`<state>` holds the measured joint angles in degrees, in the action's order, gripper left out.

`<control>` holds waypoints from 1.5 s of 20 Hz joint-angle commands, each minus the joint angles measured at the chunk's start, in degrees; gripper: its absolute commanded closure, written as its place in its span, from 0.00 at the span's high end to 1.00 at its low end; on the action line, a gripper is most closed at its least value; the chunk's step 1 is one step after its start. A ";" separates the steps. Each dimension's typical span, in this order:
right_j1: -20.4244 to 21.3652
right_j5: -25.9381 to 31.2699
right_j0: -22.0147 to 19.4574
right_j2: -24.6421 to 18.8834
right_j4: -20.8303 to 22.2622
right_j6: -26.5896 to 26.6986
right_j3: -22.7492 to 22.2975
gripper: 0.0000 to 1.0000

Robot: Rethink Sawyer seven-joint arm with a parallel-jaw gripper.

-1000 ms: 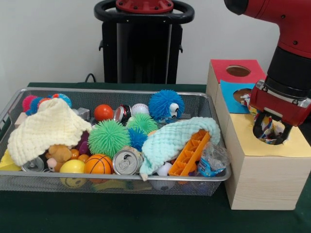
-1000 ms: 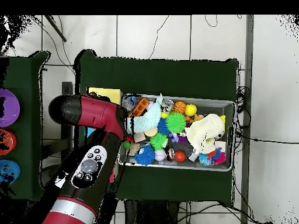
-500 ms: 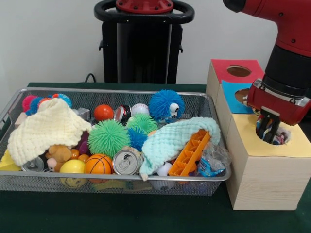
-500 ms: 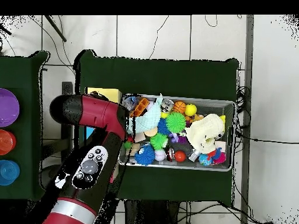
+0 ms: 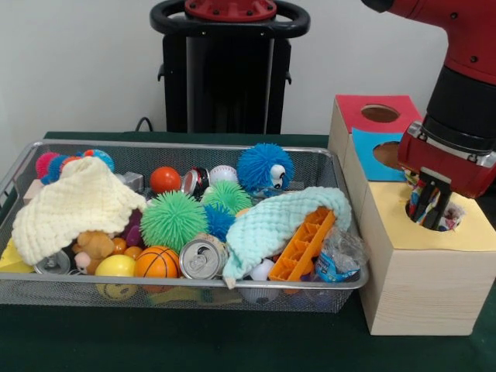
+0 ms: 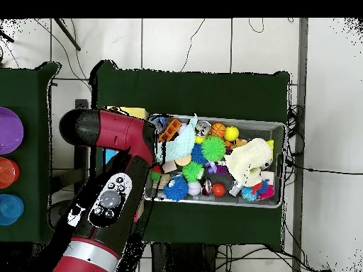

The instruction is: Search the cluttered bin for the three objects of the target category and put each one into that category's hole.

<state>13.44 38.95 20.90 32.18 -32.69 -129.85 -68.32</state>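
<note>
My gripper (image 5: 431, 209) hangs just over the round hole in the yellow top (image 5: 395, 225) of the wooden box (image 5: 411, 287), right of the bin. A crinkly multicoloured wrapper (image 5: 453, 216) shows at the hole's rim beside and behind the gripper; whether it is held I cannot tell. The mesh bin (image 5: 178, 144) is full of clutter, with a crumpled clear and blue wrapper (image 5: 335, 260) in its near right corner. In the overhead view the red arm (image 6: 113, 134) covers the box and hides the gripper.
The box also has a blue-topped hole (image 5: 385, 153) and a red-topped hole (image 5: 380, 113) behind the yellow one. In the bin lie two knitted cloths (image 5: 74, 203), spiky balls (image 5: 172, 219), cans (image 5: 200, 260), small balls and an orange plastic tray (image 5: 304, 245).
The gripper dipped into the yellow hole half a second ago and now stands slightly higher. The wrapper sits lower at the hole than one second ago. The bin's contents are unchanged.
</note>
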 commanded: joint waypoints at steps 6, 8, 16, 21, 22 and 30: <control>0.99 2.25 -3.99 -3.07 2.66 -6.55 1.14 0.00; 1.27 2.14 -3.82 -3.25 2.64 -6.47 0.70 0.00; 1.05 0.50 -4.09 -3.98 2.75 -5.57 0.22 1.00; 1.47 1.32 -3.74 -3.55 2.66 -6.21 -0.02 1.00; 1.46 1.51 -3.64 -3.47 2.62 -6.41 0.05 1.00; 1.87 1.52 -4.27 -4.40 2.33 -5.68 -0.34 1.00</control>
<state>13.47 39.56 20.75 32.12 -32.66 -129.85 -68.21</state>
